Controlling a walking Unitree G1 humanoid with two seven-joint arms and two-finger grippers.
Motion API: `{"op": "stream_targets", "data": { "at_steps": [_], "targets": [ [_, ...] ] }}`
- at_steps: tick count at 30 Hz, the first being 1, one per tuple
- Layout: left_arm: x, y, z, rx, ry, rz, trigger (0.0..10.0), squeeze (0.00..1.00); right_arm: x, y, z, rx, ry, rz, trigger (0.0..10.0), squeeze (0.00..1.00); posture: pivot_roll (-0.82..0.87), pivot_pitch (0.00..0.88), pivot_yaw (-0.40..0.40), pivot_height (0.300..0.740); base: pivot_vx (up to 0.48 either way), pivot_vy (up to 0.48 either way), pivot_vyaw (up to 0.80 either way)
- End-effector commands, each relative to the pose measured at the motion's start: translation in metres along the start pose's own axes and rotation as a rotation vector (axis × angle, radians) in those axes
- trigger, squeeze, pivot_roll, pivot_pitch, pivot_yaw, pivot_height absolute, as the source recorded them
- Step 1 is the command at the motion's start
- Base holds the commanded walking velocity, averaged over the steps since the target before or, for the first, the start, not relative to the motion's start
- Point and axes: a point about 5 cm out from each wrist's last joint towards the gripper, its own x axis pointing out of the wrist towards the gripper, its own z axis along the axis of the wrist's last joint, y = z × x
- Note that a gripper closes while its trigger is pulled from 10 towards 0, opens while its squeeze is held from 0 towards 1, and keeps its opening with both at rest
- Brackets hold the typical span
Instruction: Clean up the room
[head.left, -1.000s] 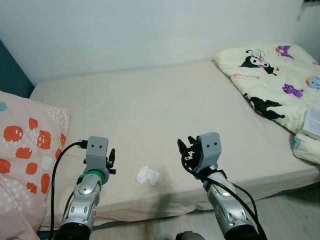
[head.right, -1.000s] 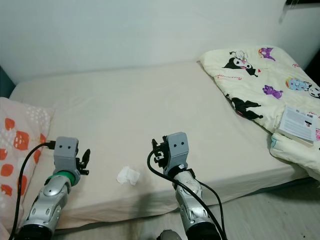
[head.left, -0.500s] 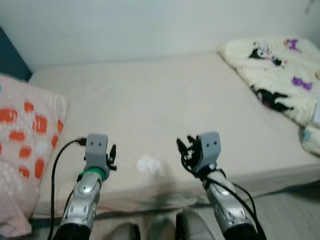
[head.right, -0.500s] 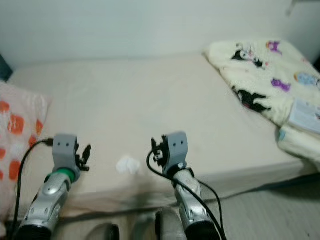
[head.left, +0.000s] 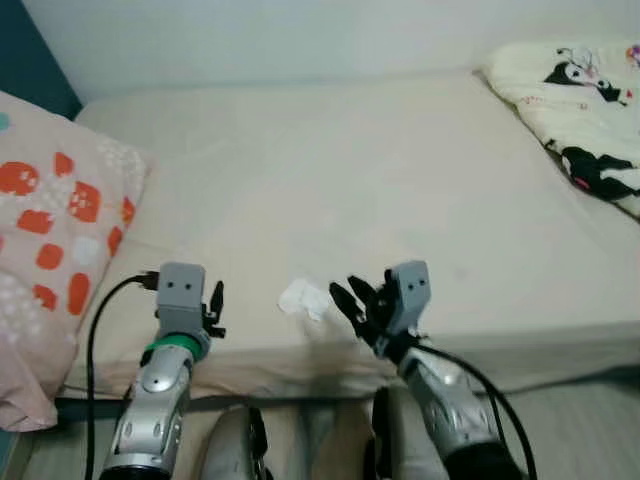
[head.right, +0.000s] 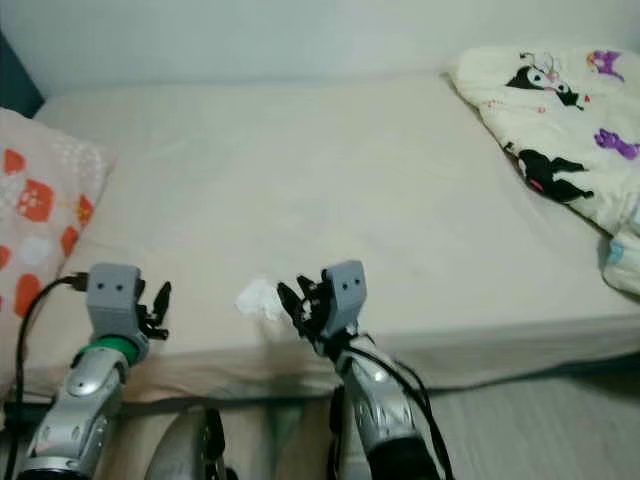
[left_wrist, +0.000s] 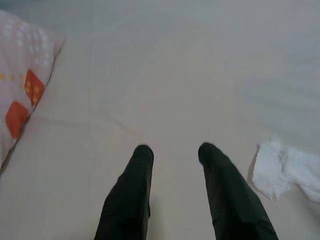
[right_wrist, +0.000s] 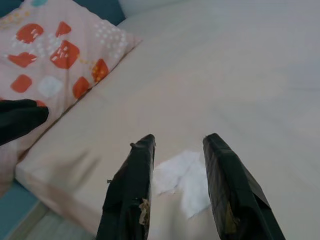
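A crumpled white tissue (head.left: 304, 298) lies on the cream bed sheet (head.left: 330, 180) near the bed's front edge. My right gripper (head.left: 349, 298) is open and points at the tissue from just to its right; in the right wrist view the tissue (right_wrist: 182, 177) lies just beyond and between the two black fingers (right_wrist: 131, 190). My left gripper (head.left: 214, 304) is open over the sheet, well to the left of the tissue. In the left wrist view the tissue (left_wrist: 285, 170) sits off to one side of the fingers (left_wrist: 131, 190).
A pink pillow (head.left: 50, 220) with red and white patches rests on the bed's left end. A cream blanket (head.left: 580, 110) printed with cartoon figures is bunched at the right end. Grey wooden floor (head.left: 570, 420) runs along the bed's front.
The camera has moved and tilted down, so the bed's front edge sits higher. My right gripper has turned left toward the tissue and now sits close beside it. The left gripper holds much the same pose.
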Motion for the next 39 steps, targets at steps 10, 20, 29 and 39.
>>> {"op": "stream_targets", "data": {
  "at_steps": [10,20,29,39],
  "targets": [
    [-0.022,0.006,0.021,0.007,-0.025,0.001,10.0,0.00,0.026,0.001,-0.006,0.002,0.085,0.042,10.0,1.00,0.08,0.233,0.082,0.615,0.000,0.000,0.00],
    [-0.051,0.009,0.029,0.012,0.002,0.015,10.0,0.00,0.032,-0.002,-0.017,-0.110,0.223,0.070,10.0,1.00,0.14,0.326,0.080,0.615,0.000,0.000,0.00],
    [-0.072,0.013,0.033,0.030,0.038,0.030,10.0,0.00,0.044,-0.006,-0.005,-0.206,0.216,0.029,10.0,0.00,0.21,0.398,0.098,0.615,0.000,0.000,0.00],
    [-0.085,0.017,0.039,0.040,0.069,0.047,10.0,0.00,0.050,-0.012,0.001,-0.280,0.250,-0.038,4.0,0.00,0.24,0.427,0.108,0.615,0.000,0.000,0.00]
  ]
}}
